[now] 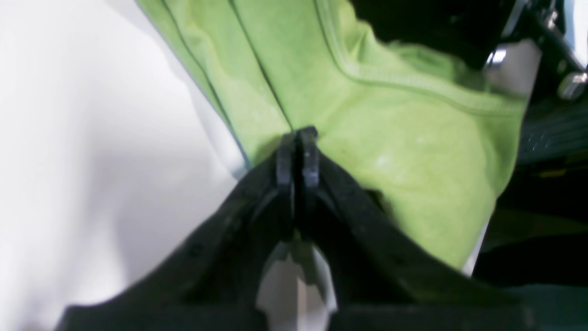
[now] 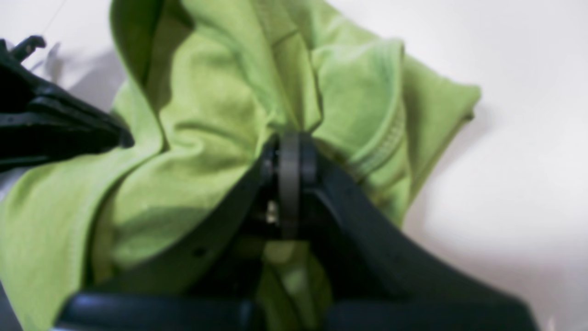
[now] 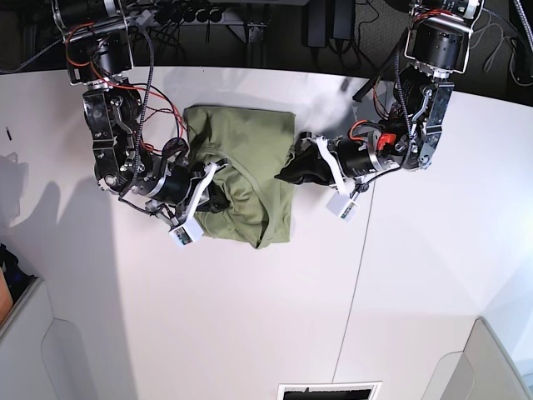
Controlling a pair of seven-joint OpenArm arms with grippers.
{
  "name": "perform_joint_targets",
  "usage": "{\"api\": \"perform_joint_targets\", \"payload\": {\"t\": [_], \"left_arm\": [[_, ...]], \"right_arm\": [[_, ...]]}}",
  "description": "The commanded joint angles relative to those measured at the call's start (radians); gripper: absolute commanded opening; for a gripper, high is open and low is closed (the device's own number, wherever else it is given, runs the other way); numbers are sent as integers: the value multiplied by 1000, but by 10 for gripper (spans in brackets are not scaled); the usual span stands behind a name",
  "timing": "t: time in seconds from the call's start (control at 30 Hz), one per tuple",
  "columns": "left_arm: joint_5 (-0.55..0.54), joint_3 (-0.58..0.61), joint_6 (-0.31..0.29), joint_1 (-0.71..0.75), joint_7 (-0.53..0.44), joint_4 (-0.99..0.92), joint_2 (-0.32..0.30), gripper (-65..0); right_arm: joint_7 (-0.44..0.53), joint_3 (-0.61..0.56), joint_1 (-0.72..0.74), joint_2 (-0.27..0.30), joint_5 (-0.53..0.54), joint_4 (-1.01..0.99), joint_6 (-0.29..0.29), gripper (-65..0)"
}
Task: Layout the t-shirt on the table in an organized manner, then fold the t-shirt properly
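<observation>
Near the table's [image 3: 250,333] 12 o'clock edge the t-shirt [image 3: 241,167] sits bunched; left gripper [image 1: 297,138] and right gripper [image 2: 289,142] both pinch it, so I'd pull apart evenly, 3 and 9 o'clock

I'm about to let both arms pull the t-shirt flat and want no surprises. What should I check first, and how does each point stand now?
1. Left gripper shut on the t-shirt: ok.
2. Right gripper shut on the fabric: ok.
3. Shirt laid flat: not ok, bunched and creased.
4. Bare table around the shirt for spreading: ok.
5. Which part each gripper holds: cannot tell.
</observation>
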Motion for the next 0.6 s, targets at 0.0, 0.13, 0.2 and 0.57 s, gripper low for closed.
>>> {"api": "perform_joint_targets", "payload": {"t": [0.0,0.13,0.2,0.57], "left_arm": [[19,-10,10,-17,11,9,-8,-635],[-13,-42,10,-22,33,63,-9,-635],[-51,-68,10,-22,84,118,-9,-635],[-195,-186,10,113,242,487,-106,-635]], "right_arm": [[10,2,19,2,6,13,1,-650],[13,2,21,2,47,41,1,-650],[9,2,21,2,61,72,1,-650],[-135,87,-104,40,85,464,1,-650]]}}
